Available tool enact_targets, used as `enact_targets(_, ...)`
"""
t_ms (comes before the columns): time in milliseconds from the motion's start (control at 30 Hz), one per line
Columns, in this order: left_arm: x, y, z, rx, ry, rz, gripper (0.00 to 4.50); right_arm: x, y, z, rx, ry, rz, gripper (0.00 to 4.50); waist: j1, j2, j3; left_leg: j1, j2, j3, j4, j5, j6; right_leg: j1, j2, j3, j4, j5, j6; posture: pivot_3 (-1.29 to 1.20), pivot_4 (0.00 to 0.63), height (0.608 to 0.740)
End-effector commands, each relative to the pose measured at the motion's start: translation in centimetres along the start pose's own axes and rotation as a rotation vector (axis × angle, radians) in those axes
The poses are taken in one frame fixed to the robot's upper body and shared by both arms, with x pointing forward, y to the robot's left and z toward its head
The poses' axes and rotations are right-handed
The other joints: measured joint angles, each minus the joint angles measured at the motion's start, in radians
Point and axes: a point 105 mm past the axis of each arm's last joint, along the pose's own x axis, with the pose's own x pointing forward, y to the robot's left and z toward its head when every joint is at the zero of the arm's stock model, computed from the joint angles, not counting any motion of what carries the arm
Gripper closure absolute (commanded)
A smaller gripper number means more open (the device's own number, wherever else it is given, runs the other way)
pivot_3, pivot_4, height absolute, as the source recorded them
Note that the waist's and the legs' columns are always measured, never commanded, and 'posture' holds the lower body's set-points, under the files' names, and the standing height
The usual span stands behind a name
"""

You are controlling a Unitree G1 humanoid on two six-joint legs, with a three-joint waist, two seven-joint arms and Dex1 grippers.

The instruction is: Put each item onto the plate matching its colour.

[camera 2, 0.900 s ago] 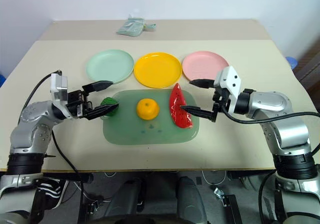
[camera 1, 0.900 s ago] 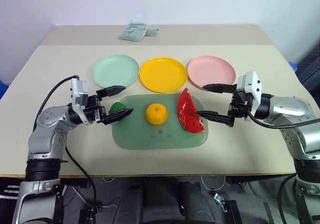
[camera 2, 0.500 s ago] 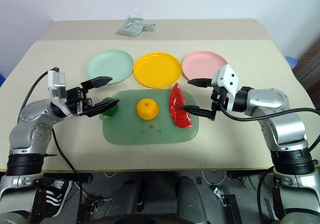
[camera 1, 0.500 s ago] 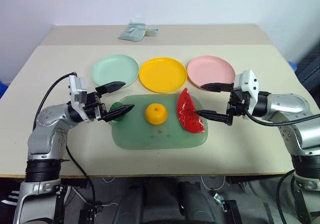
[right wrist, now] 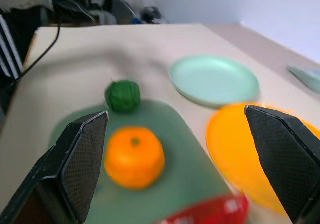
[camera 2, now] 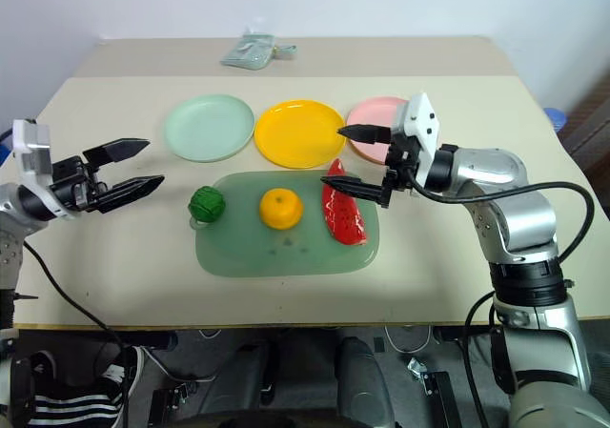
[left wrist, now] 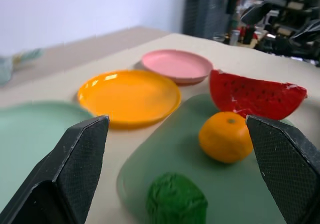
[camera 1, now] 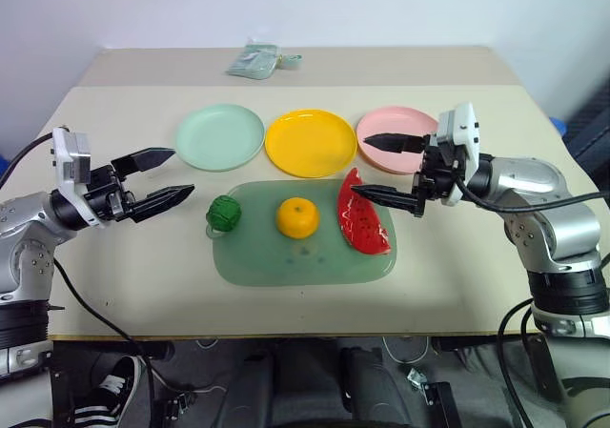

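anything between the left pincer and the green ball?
Nothing visible. The left pincer is open, out over bare table to the robot's left of the mat. The green ball sits at the mat's far-left corner, with only open tabletop between them.

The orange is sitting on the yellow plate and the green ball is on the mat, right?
Not quite. The orange is on the mat, beside the green ball, not on the yellow plate, which has nothing on it. The left eye view shows this.
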Motion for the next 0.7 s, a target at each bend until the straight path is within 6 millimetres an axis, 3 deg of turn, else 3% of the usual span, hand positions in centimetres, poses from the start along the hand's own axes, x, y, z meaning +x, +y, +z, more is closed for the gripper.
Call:
enact_targets(33, 0.7, 0.0, 0.1, 0.047, 0.029, 0.025, 0.0, 1.5, 1.1, 1.5, -0.049, 0.046, 0.059, 0.02, -0.004, 0.0, 0.0, 0.0, 0.0, 0.0, 0.0, 0.0, 0.0, 0.0, 0.0, 0.0, 0.0, 0.0, 0.0, 0.0, 0.15, 0.74)
enact_targets(300, 2.2, -1.9, -3.3, 0.058, 0.131, -0.024, 0.0, 2.3, 2.2, 4.0, -0.133, 0.127, 0.112, 0.02, -0.006, 0.0, 0.0, 0.0, 0.0, 0.0, -0.001, 0.0, 0.0, -0.001, 0.0, 0.0, 0.0, 0.0, 0.0, 0.0, 0.15, 0.74)
enact_targets(467, 2.5, -0.8, -4.9, 0.082, 0.193, 0.016, 0.0, 1.7, 2.6, 5.1, -0.117, 0.065, 0.106, 0.02, -0.003, 0.0, 0.0, 0.0, 0.0, 0.0, -0.001, 0.0, 0.0, -0.001, 0.0, 0.0, 0.0, 0.0, 0.0, 0.0, 0.15, 0.74)
enact_targets(700, 3.8, -0.5, -6.2, 0.087, 0.2, 0.038, 0.0, 1.4, 3.0, 4.6, -0.106, 0.041, 0.075, 0.02, -0.003, 0.0, 0.0, 0.0, 0.0, 0.0, -0.001, 0.0, 0.0, -0.001, 0.0, 0.0, 0.0, 0.0, 0.0, 0.0, 0.15, 0.74)
